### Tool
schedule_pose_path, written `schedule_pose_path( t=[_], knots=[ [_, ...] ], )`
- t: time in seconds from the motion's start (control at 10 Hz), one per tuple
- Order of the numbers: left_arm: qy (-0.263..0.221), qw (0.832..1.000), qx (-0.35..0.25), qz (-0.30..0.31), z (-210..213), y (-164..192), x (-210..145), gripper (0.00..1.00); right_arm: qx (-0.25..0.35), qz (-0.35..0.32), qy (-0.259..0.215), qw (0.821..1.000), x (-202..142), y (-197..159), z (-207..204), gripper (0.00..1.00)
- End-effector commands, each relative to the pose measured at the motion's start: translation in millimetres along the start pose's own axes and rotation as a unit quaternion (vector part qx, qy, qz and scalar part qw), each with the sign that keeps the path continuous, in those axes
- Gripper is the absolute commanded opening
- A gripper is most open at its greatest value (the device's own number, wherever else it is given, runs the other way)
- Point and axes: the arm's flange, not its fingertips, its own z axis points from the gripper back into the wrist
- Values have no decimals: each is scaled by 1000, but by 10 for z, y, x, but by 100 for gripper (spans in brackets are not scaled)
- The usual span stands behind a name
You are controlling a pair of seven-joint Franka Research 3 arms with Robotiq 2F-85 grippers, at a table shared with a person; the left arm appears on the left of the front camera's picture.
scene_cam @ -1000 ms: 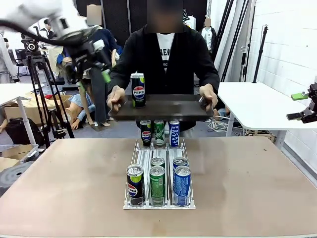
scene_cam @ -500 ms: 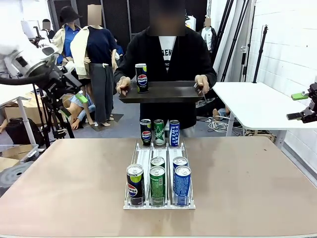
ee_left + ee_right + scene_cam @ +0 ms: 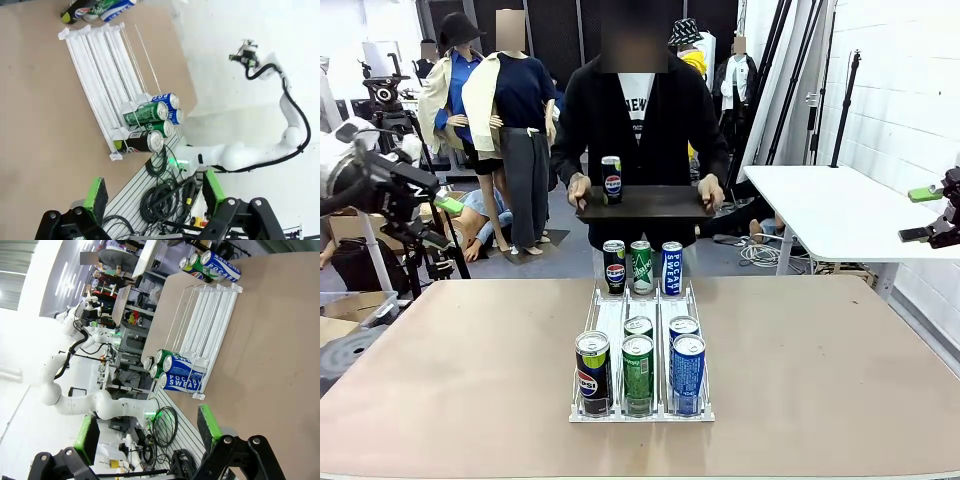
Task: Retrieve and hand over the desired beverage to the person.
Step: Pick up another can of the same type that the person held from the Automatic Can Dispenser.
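The smooth, matt tan tabletop (image 3: 440,380) bears a white plastic can rack (image 3: 608,312) holding glossy printed metal cans (image 3: 638,370). Beyond the rack, the person's (image 3: 638,100) black cloth jacket (image 3: 585,120) is matt, the dark flat tray (image 3: 655,203) faintly sheened.

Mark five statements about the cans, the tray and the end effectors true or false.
1. The person holds a tray carrying one upright Pepsi can. True.
2. The left end effector grips a can. False: it is open and empty, raised at the left.
3. The rack has three cans across its front row. True.
4. The rack's Pepsi lane has two cans at the front. False: just one front Pepsi can; the other two lanes have two each.
5. The right end effector is shut. False: it is open.
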Motion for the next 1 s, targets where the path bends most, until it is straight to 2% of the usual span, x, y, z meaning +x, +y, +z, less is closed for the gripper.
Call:
schedule_pose_path(
  t=[0.0,0.2,0.4,0.9],
  knots=[
    [-48,998,-28,5,53,88,-243,100,1,-5,1,1000,5,11,-13,100],
    [-76,995,-68,-1,207,257,-425,100,1,-5,1,1000,5,11,-13,100],
    [-105,992,-59,44,255,338,-533,100,1,-5,1,1000,5,11,-13,100],
    [-125,988,-55,66,289,463,-675,100,1,-5,1,1000,5,11,-13,100]
  ],
)
